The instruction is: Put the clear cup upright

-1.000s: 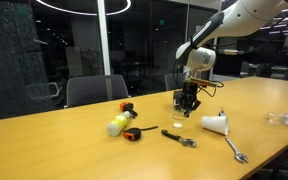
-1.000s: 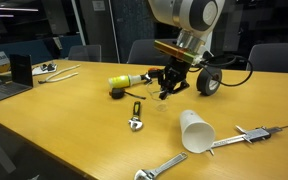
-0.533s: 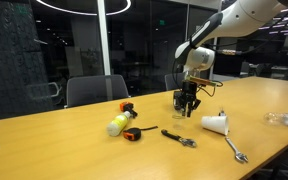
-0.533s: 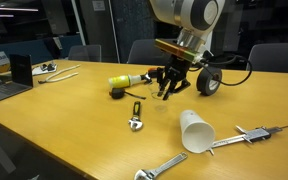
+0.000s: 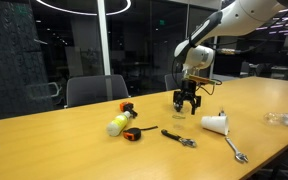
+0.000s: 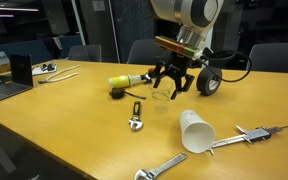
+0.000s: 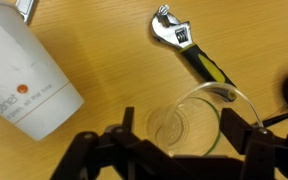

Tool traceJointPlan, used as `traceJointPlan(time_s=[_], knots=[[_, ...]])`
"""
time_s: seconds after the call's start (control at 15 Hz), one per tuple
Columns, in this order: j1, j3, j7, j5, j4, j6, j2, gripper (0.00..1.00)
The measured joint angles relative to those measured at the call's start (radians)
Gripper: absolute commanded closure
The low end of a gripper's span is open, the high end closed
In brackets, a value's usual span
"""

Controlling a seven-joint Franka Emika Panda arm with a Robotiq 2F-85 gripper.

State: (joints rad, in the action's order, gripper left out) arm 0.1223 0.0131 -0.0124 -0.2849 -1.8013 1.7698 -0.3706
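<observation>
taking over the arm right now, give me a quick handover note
The gripper is open, with its fingers spread just above the small transparent clear cup and not gripping it.
The cup stands on the wooden table, mouth up in the wrist view, apart from the opaque white paper cup lying on its side.
Done: the cup looks upright.
Left: lift away without knocking it.

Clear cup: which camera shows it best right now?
Wrist view: it looks straight down into the clear cup, rim and base showing as rings, framed by the open hand. In both exterior views the clear cup is only a faint, see-through outline on the table below the hand.
</observation>
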Motion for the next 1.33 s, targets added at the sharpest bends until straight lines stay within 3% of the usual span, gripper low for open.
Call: traceJointPlan(time_s=[0.47, 0.8, 1.07, 1.33], knots=[[-0.028, 0.0, 0.05, 0.062, 0.061, -0.031, 0.035, 0.0], [-0.094, -0.003, 0.131, 0.244, 0.071, -0.109, 0.219, 0.0], [-0.15, -0.035, 0.172, 0.367, -0.025, -0.143, 0.426, 0.0], [-0.173, -0.086, 0.229, 0.383, -0.203, -0.139, 0.659, 0.0]])
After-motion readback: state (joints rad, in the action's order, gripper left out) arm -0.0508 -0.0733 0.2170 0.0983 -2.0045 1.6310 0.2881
